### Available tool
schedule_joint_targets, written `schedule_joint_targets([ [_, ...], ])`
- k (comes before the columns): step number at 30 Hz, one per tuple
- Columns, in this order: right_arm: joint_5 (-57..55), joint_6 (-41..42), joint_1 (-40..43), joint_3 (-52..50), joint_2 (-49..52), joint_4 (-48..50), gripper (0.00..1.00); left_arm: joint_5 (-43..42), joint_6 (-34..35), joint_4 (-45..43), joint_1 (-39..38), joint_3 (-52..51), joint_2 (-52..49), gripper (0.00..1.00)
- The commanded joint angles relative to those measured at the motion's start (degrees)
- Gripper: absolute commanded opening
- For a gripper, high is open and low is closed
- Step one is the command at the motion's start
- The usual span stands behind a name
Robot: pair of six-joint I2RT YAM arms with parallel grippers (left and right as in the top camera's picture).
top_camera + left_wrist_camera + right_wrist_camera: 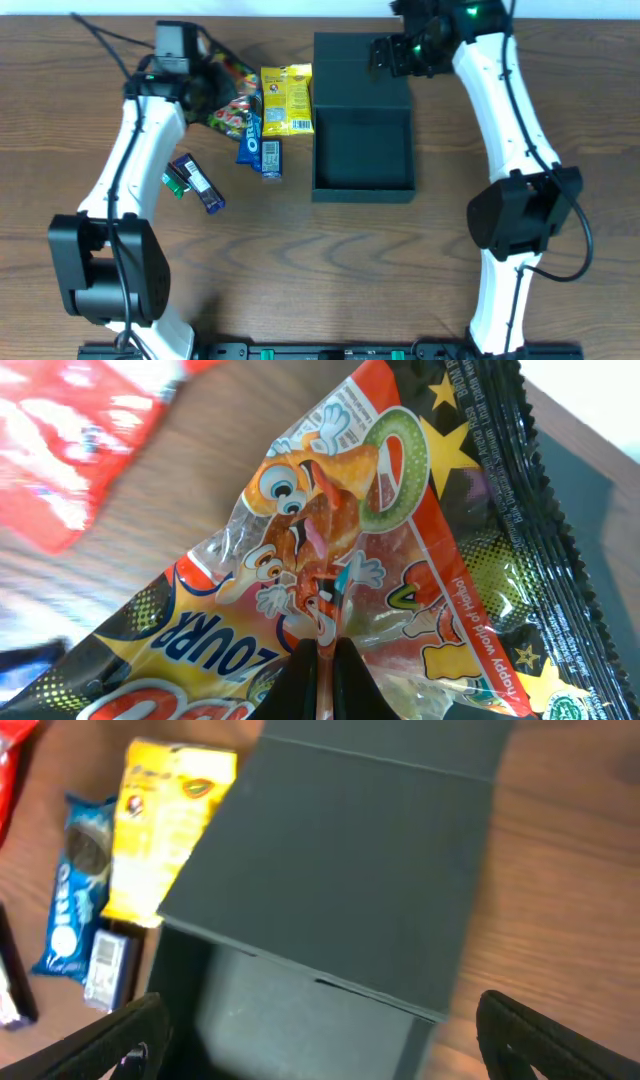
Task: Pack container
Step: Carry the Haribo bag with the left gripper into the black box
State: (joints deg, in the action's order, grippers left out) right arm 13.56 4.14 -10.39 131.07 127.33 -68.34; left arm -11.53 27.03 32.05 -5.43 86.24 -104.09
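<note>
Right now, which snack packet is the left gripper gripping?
The orange-and-black sour gummy bag, pinched in the left gripper; the yellow packet and blue Oreo pack lie free.

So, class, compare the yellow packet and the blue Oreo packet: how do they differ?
The yellow packet is wide; the Oreo packet is narrow and blue. The yellow packet lies beside the container; the Oreo packet lies farther away. Both lie on the table, unpacked.
</note>
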Motion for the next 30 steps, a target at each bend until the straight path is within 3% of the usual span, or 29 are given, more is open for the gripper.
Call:
schedule_joint_targets([
  [1,0.0,4.9,4.6,0.2,-2.1,-0.6,0.97,0.6,3.2,-1.2,-3.9,0.2,2.6,0.06],
  [3,0.0,7.1,7.3,0.2,-2.1,-1.3,0.97,-0.1,8.0,-1.5,-6.8,0.2,2.6,0.06],
  [11,0.0,8.0,13.7,0.2,-2.1,-2.0,0.96,-0.1,15.2,-7.2,-16.0,0.2,2.5,0.06],
  [19,-0.2,6.4,17.2,0.2,-2.1,-2.1,0.98,2.1,18.7,-10.8,-23.4,0.2,2.5,0.06],
  [22,-0.2,5.2,17.9,0.2,-2.1,-2.4,0.98,5.2,23.7,-11.2,-25.4,0.2,2.5,0.06],
  [24,-0.3,3.8,17.9,0.2,-2.1,-2.6,0.98,6.4,31.3,-11.1,-26.6,0.2,2.5,0.06],
  [30,-0.3,2.8,18.2,0.2,-2.1,-2.7,0.99,7.1,39.1,-11.3,-29.6,0.2,2.5,0.06],
])
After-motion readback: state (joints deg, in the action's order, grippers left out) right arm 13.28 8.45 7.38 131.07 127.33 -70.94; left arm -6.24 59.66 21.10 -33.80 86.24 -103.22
